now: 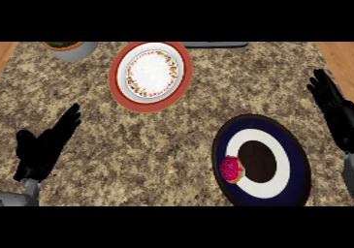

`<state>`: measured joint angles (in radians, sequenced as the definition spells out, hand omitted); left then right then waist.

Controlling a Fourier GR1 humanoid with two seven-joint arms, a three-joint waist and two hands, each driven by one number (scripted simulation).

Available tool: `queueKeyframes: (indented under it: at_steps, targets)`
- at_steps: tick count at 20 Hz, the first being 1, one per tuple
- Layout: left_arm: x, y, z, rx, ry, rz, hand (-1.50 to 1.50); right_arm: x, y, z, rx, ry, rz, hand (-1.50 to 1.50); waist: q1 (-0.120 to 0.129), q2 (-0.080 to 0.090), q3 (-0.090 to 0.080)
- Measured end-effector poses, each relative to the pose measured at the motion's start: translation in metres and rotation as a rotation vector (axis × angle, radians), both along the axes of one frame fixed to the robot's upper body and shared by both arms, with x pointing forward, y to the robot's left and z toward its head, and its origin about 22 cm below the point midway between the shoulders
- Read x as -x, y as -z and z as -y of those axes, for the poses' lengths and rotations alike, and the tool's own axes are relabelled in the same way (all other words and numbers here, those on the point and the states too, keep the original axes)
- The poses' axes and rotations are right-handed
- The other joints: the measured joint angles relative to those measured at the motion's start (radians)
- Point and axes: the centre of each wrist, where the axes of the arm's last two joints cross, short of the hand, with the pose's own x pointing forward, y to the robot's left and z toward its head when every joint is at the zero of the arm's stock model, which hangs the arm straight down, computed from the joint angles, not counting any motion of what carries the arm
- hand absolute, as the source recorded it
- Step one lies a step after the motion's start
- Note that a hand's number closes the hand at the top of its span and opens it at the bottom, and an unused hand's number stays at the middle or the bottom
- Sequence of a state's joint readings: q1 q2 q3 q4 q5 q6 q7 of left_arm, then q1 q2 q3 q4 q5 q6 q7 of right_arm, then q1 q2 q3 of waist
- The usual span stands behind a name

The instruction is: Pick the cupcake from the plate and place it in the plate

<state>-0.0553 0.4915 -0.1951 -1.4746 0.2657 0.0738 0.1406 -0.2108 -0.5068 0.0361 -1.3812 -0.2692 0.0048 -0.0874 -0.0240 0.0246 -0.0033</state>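
Observation:
A cupcake (232, 169) with pink frosting sits on the left side of a dark blue plate (294, 145) that has a white ring and a dark centre, at the lower right of the counter. A second plate (122, 92), red-rimmed with a white patterned middle, lies at the upper centre with nothing on it. My right hand (337, 114) is open at the right edge, fingers up, to the right of the blue plate and apart from it. At the lower left my left hand (45, 145) rests open, fingers straight.
A grey bowl (72, 49) with something green and orange in it stands at the back left. A dark flat object (215, 45) lies along the back edge behind the red plate. Wooden floor shows past both counter ends.

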Motion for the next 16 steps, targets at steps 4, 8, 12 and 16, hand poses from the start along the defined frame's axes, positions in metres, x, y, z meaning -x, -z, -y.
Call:
queueKeyframes:
  at_steps: [4, 8, 12, 16]
  targets:
    - [-0.008, -0.001, 0.006, -0.003, 0.007, 0.068, 0.00, 0.003, 0.027, -0.052, 0.145, -0.132, -0.180, 1.50, 0.041, -0.010, -0.002]
    - [-0.014, -0.008, 0.016, 0.012, 0.039, 0.139, 0.00, 0.006, 0.039, -0.088, 0.478, -0.318, -0.265, -1.50, 0.124, -0.017, -0.017]
    - [-0.010, 0.005, 0.013, 0.042, 0.004, 0.163, 0.00, 0.027, 0.066, -0.153, 0.692, -0.374, -0.218, -1.50, 0.093, -0.022, -0.008]
    - [-0.008, 0.016, 0.013, 0.052, -0.033, 0.185, 0.00, 0.062, 0.088, -0.204, 0.811, -0.450, -0.153, -1.50, 0.052, -0.025, -0.002]
